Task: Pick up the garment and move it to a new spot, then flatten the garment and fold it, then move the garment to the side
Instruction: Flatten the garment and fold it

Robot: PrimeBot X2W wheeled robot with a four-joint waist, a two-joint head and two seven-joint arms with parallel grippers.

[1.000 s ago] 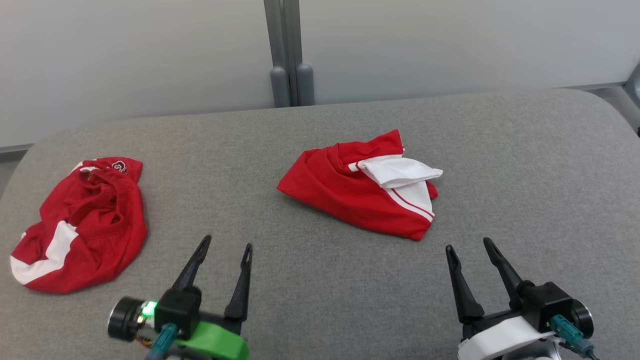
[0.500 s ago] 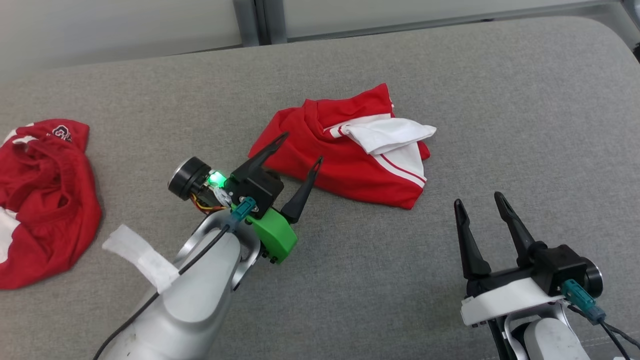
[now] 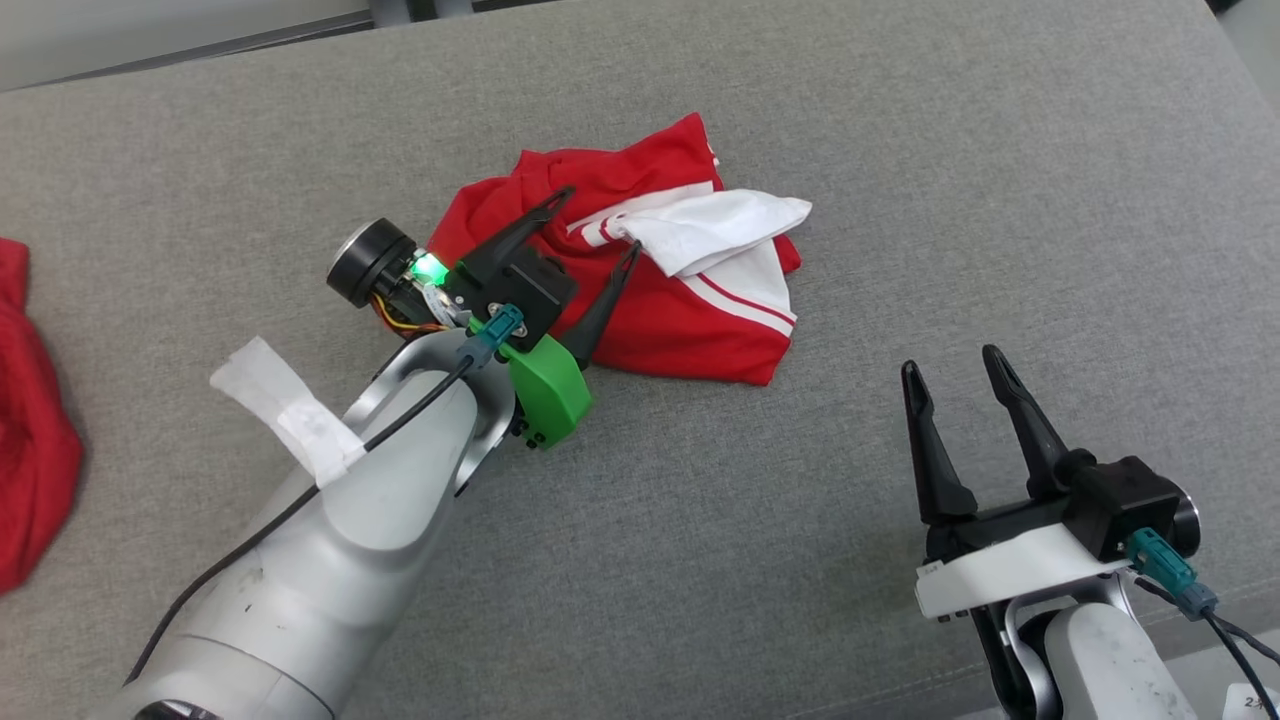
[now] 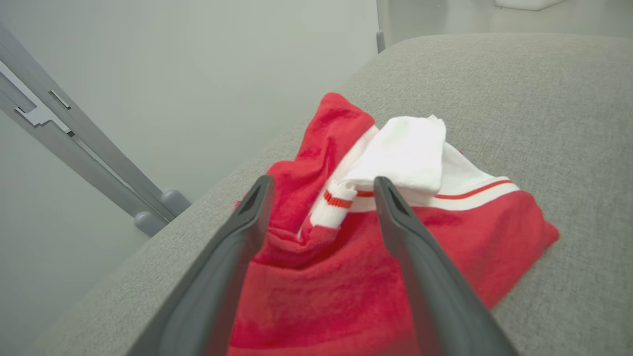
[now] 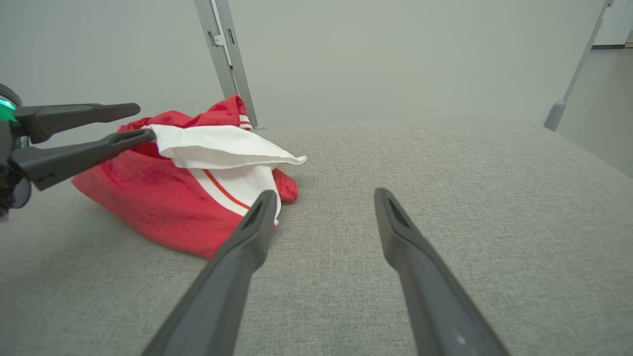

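Note:
A crumpled red garment (image 3: pixel 690 320) with white panels and stripes lies in a heap on the grey fabric surface (image 3: pixel 900 180). My left gripper (image 3: pixel 603 217) hangs open over the heap's near-left part, its two fingers spread above the red cloth. In the left wrist view the garment (image 4: pixel 346 277) sits between and beyond the open left gripper (image 4: pixel 321 184), with nothing pinched. My right gripper (image 3: pixel 950 365) stands open to the lower right, apart from the cloth. The right wrist view shows the garment (image 5: pixel 163 198) to the left of the right gripper (image 5: pixel 324 195).
A second red garment (image 3: pixel 30 440) lies at the far left edge of the surface. A pale wall with a grey post (image 5: pixel 222 54) rises behind the surface. White tape (image 3: pixel 290 410) is wrapped on my left forearm.
My left arm has reached forward and right, bringing its open gripper over the garment. The head camera has tilted down and turned right, so the scene has shifted. The right gripper stays open.

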